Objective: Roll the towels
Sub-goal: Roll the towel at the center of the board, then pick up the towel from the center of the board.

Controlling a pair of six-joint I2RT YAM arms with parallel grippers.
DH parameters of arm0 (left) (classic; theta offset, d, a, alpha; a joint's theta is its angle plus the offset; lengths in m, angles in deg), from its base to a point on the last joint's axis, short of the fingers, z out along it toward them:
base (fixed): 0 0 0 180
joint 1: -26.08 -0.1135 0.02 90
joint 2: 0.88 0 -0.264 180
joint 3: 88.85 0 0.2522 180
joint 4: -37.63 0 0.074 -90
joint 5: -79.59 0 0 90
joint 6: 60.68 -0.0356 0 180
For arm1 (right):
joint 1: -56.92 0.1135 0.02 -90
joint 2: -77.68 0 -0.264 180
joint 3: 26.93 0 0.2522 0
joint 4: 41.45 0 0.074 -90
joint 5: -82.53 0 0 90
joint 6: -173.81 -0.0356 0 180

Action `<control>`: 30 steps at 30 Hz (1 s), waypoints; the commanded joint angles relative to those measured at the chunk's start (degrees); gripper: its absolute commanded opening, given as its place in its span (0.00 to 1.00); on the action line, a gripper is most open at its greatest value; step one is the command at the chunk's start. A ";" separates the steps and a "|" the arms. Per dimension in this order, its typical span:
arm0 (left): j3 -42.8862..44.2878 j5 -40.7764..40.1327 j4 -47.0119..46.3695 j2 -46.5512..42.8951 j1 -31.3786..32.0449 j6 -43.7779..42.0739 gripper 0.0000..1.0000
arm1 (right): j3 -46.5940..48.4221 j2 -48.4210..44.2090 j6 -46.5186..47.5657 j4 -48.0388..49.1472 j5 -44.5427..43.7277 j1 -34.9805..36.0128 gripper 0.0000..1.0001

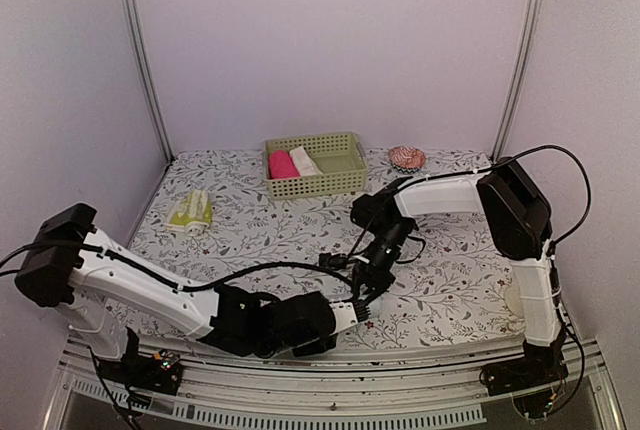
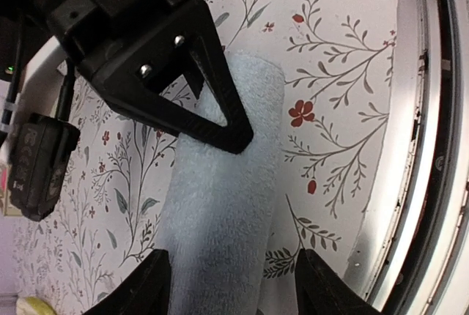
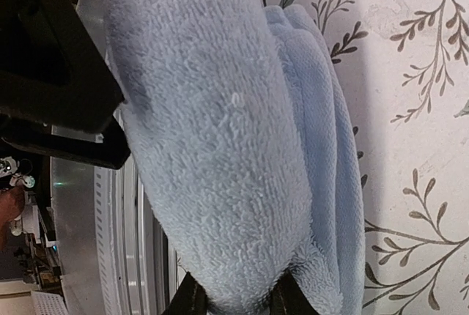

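Observation:
The light blue towel lies rolled into a tube on the flowered table near the front edge. My left gripper is open and straddles one end of the roll, its fingers on either side. My right gripper is shut on the other end of the blue towel, its fingers pinching the roll's outer layers. In the top view both grippers, left and right, meet at the front centre and hide the roll. The yellow-green towel lies at the left.
A green basket at the back centre holds a pink roll and a cream-white roll. A small round red-and-white object sits at the back right. The table's metal front rail runs close beside the roll.

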 commanded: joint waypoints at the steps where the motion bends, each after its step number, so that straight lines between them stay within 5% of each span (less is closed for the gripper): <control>1: 3.78 -7.03 1.91 5.01 1.75 -8.36 0.60 | 1.18 6.37 1.00 -8.19 -1.60 -0.49 0.12; 30: 7.53 -14.74 -8.86 23.10 0.51 -26.88 0.60 | 6.04 14.78 -1.11 -15.30 16.31 -3.74 0.17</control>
